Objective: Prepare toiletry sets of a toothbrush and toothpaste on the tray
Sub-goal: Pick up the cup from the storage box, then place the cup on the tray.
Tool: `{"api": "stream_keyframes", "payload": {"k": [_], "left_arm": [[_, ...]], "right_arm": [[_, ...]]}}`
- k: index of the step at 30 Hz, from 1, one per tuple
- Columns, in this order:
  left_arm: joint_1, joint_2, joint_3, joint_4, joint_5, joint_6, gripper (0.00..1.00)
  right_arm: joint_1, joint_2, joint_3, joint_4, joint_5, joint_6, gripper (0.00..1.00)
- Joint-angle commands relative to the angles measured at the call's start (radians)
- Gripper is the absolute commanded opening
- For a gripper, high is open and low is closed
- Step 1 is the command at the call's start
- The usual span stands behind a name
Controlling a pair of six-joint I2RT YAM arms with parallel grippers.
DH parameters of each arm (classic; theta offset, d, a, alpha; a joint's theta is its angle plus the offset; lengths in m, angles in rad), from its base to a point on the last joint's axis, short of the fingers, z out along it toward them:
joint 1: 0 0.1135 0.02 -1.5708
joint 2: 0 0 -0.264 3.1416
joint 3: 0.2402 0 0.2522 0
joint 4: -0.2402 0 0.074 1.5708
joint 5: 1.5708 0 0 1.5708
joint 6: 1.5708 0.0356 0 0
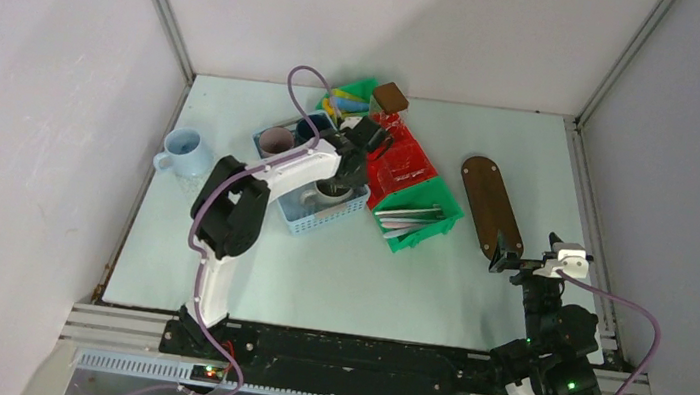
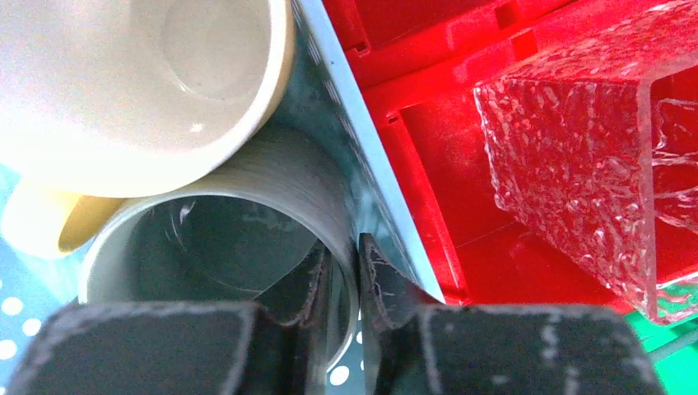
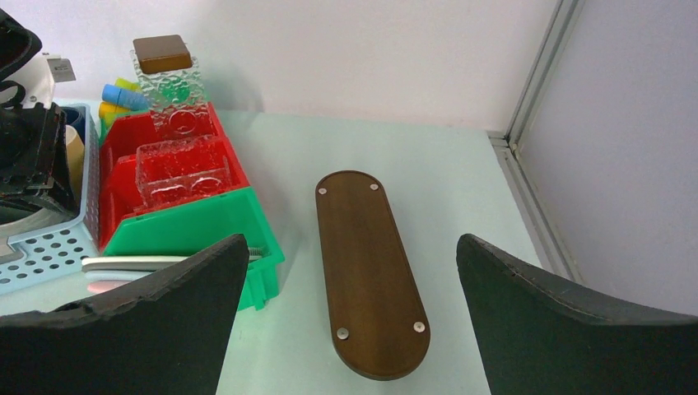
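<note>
My left gripper (image 1: pixel 336 182) reaches into the light blue basket (image 1: pixel 308 218). In the left wrist view it (image 2: pixel 344 251) is shut on the grey mug (image 2: pixel 272 177), one finger inside the rim and one outside against the basket wall (image 2: pixel 346 123). A cream mug (image 2: pixel 140 82) lies against the grey one. The dark brown oval tray (image 1: pixel 491 205) lies bare at the right. My right gripper (image 1: pixel 510 257) hangs open just before its near end, with the tray (image 3: pixel 370 271) showing between the fingers. Pale toothbrushes (image 1: pixel 414 216) lie in a green bin (image 3: pixel 197 226).
A pale blue mug (image 1: pixel 185 152) stands at the left of the table. A pink mug (image 1: pixel 278 138) and a dark blue mug (image 1: pixel 309 130) sit in the basket's far end. A red bin (image 1: pixel 400 163) holds clear textured boxes. Coloured tubes (image 1: pixel 342 104) and a brown-lidded jar (image 1: pixel 391 96) are behind.
</note>
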Motion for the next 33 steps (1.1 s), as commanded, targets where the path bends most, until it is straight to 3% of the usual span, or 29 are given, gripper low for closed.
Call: {"api": "stream_keyframes", "payload": {"k": [1, 8, 25, 33], "left_arm": [[0.0, -0.043, 0.02, -0.005, -0.048, -0.006, 0.11], [0.0, -0.178, -0.029, -0.026, -0.069, -0.007, 0.0], [0.002, -0.45, -0.072, -0.118, -0.131, 0.066, 0.0], [0.102, -0.612, -0.232, -0.069, -0.136, 0.168, 0.0]], "right_arm": [[-0.005, -0.114, 0.025, 0.015, 0.0, -0.017, 1.0], [-0.005, -0.114, 0.034, 0.007, 0.011, -0.009, 1.0], [-0.006, -0.113, 0.038, 0.007, 0.021, -0.003, 1.0], [-0.008, -0.113, 0.038, 0.006, 0.023, -0.004, 1.0]]}}
